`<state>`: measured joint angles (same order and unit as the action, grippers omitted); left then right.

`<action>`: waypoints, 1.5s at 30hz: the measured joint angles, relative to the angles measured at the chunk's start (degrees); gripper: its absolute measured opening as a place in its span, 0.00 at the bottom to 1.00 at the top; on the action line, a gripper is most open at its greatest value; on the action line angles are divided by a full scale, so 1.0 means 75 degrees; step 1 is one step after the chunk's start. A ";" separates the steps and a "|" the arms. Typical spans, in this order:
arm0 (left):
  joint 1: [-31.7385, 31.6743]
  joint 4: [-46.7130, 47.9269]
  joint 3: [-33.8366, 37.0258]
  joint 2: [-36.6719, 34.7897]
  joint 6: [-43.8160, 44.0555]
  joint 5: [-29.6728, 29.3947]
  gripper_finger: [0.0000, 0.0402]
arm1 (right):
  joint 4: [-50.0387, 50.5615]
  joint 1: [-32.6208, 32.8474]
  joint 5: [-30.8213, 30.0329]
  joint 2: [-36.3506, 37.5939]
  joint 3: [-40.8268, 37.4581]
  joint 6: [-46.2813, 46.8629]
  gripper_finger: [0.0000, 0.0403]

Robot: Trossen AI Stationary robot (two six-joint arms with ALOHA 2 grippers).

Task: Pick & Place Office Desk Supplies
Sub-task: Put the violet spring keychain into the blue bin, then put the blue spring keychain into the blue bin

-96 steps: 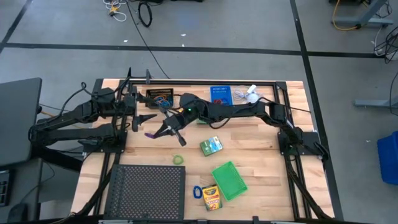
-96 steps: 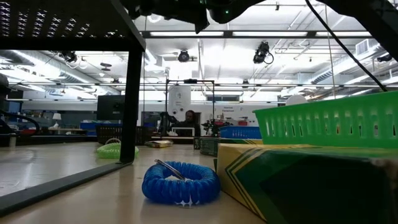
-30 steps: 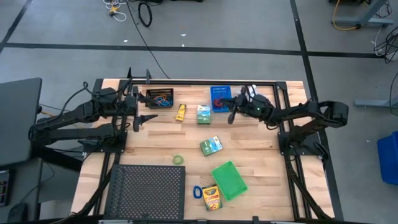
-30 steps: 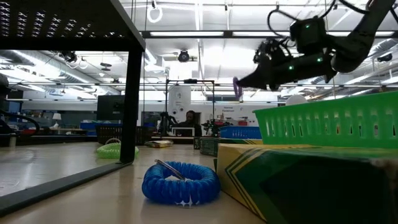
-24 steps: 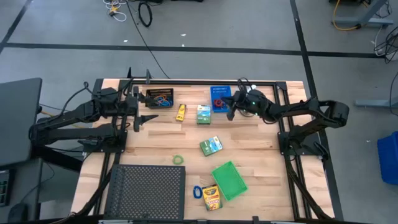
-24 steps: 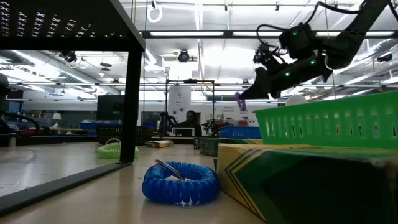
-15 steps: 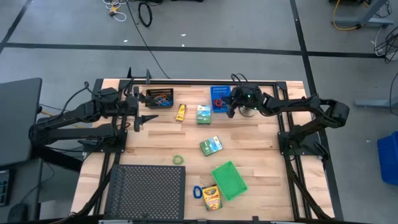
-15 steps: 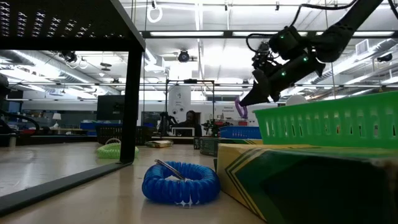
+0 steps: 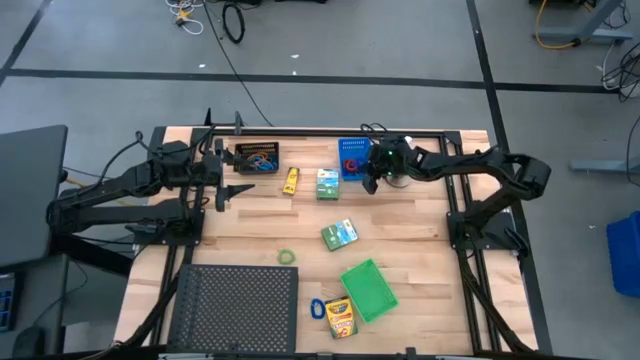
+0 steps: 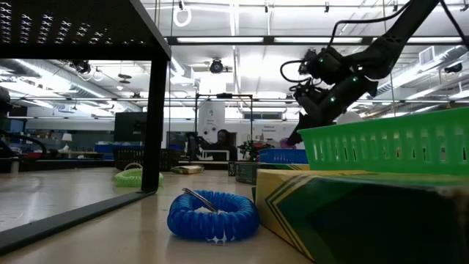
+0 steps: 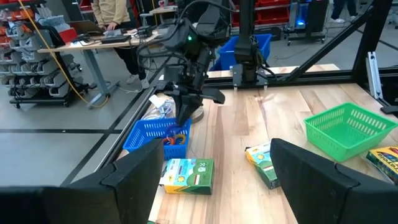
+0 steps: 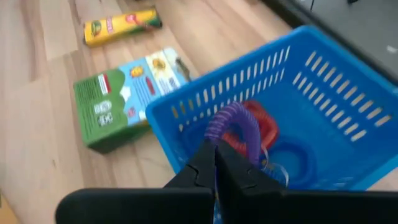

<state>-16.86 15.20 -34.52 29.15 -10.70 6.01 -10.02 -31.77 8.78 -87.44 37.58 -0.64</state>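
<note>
My right gripper (image 9: 368, 184) is shut on a purple coiled loop (image 12: 234, 127) at the blue bin (image 9: 353, 156), by the table's far edge. A red loop (image 12: 263, 133) lies inside that bin. In the low view the gripper (image 10: 299, 133) slants down behind the green bin (image 10: 385, 139). My left gripper (image 9: 236, 190) waits open at the table's left, nothing between its fingers (image 11: 134, 180). On the wood lie two green-white boxes (image 9: 327, 184) (image 9: 340, 234), a yellow tube (image 9: 291, 180), a crayon box (image 9: 340, 318), a blue loop (image 9: 316, 308) and a green loop (image 9: 287, 257). My right gripper pinches the purple loop's coil (image 12: 219, 144) between its two fingertips. The fingers come slanting down from the table's right side. The loop stands out past the tips, over the blue bin's near wall (image 12: 186, 118); whether it touches the bin I cannot tell.
A black bin (image 9: 257, 157) with loops stands at the far left. The large black mesh tray (image 9: 235, 305) fills the near left corner. The green bin (image 9: 368, 290) sits near the front edge. A white fan (image 9: 402, 150) is partly hidden behind my right arm.
My right gripper has tipped from almost level to slanting down. Its wrist has swung toward the table's right, over the blue bin. The purple loop has sunk with the fingertips toward the bin. The gripper stays shut on it.
</note>
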 joint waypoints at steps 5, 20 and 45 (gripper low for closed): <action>-0.0009 0.0000 0.0000 0.0000 -0.0006 -0.0001 0.75 | 0.0239 -0.0065 0.0064 -0.0245 0.0006 0.0000 0.00; -0.0009 0.0003 0.0000 0.0000 -0.0020 -0.0001 0.75 | 0.0022 -0.0125 0.0061 -0.0257 0.0006 -0.0214 0.34; -0.0009 0.0012 0.0000 0.0032 0.0015 0.0002 0.75 | -0.0563 0.2501 0.0149 0.0390 0.0206 -0.0831 0.51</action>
<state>-16.93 15.29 -34.52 29.39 -10.59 6.02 -14.24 -13.01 9.90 -84.51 39.13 -6.87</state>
